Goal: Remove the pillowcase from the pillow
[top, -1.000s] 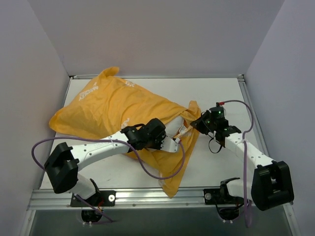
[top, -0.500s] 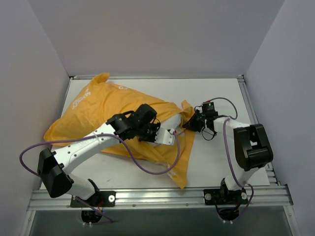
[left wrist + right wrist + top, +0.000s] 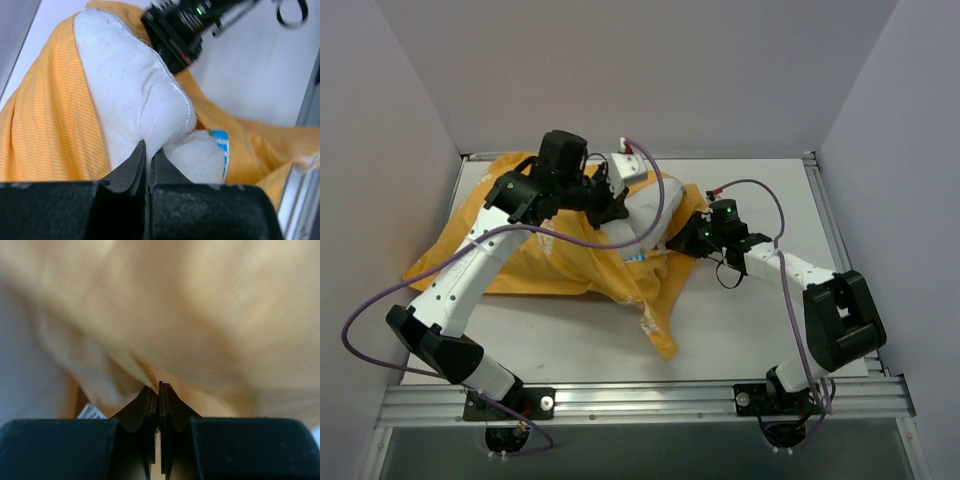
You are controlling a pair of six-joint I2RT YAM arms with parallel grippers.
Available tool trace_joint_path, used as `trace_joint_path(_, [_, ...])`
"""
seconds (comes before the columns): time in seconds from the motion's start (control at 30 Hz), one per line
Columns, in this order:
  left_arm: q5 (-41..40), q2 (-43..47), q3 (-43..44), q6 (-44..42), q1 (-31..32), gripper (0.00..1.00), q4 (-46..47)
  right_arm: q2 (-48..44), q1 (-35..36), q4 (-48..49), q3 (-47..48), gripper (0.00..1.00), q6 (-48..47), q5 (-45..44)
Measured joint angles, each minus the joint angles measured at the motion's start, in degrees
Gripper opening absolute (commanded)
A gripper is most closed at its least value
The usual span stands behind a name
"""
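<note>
The orange pillowcase (image 3: 510, 255) lies across the left and middle of the table, with a flap hanging toward the front (image 3: 660, 320). The white pillow (image 3: 645, 215) sticks out of its open right end, its blue tag (image 3: 635, 257) showing. My left gripper (image 3: 610, 205) is shut on a fold of the white pillow (image 3: 130, 85) near the tag (image 3: 220, 145), with orange fabric (image 3: 45, 130) around it. My right gripper (image 3: 688, 236) is shut on the pillowcase's open edge (image 3: 175, 305), right beside the pillow's end; it also shows in the left wrist view (image 3: 175, 35).
Grey walls close in the table at the left, back and right. The left arm arches over the pillowcase from its base at the front left. A purple cable (image 3: 660, 200) loops over the pillow. A small white label (image 3: 90, 412) shows beside the right fingers.
My left gripper has swung from the table's middle up toward the back, drawing the white pillow end out of the case. My right gripper has shifted left, still holding the orange edge.
</note>
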State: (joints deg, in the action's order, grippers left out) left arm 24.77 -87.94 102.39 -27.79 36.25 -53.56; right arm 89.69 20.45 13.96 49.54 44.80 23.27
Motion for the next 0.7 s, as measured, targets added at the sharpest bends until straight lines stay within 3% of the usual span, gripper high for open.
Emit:
trace_joint_path(0.07, [2.73,-0.42,3.26,6.47,-2.97,0.02,0.7,-3.48,3.28,0.24,-0.07,0.0,-0.52,-1.38])
trace_joint_path(0.1, [3.26,-0.52,4.52,8.48,-3.82,0.02,0.76,-5.29,4.48,0.44,-0.2,0.07,-0.96,-2.25])
trace_joint_path(0.17, [3.26,-0.66,5.84,11.06,-4.37,0.02,1.2,-9.09,6.56,0.0,-0.42,0.36,-1.88,-4.09])
trace_joint_path(0.2, [2.93,-0.66,5.92,11.8,-4.33,0.02,1.51,-11.06,7.58,-0.92,-0.42,0.56,-2.95,-5.53])
trace_joint_path(0.23, [2.67,-0.7,5.92,12.39,-4.2,0.02,1.6,-13.16,8.37,-2.32,-0.42,0.62,-3.82,-6.84])
trace_joint_path(0.3, [1.68,-0.96,5.6,12.94,-3.8,0.02,1.88,-17.81,9.51,-5.44,-0.37,0.71,-6.12,-9.2])
trace_joint_path(0.47, [-0.63,-2.16,3.61,14.05,-3.32,0.02,4.46,-28.46,11.3,-14.75,3.37,0.79,-10.62,-15.72])
trace_joint_path(0.5, [-1.01,-2.86,3.85,14.12,-3.28,0.02,4.81,-29.79,12.55,-15.19,4.24,0.86,-11.08,-16.55])
trace_joint_path(0.6, [-2.69,-5.7,5.92,14.25,-3.21,0.02,5.6,-32.35,18.71,-14.53,4.61,0.93,-11.39,-17.59])
trace_joint_path(0.7, [-4.61,-8.09,8.35,14.49,-3.21,0.02,6.84,-31.74,26.86,-12.44,2.45,0.94,-10.54,-19.78])
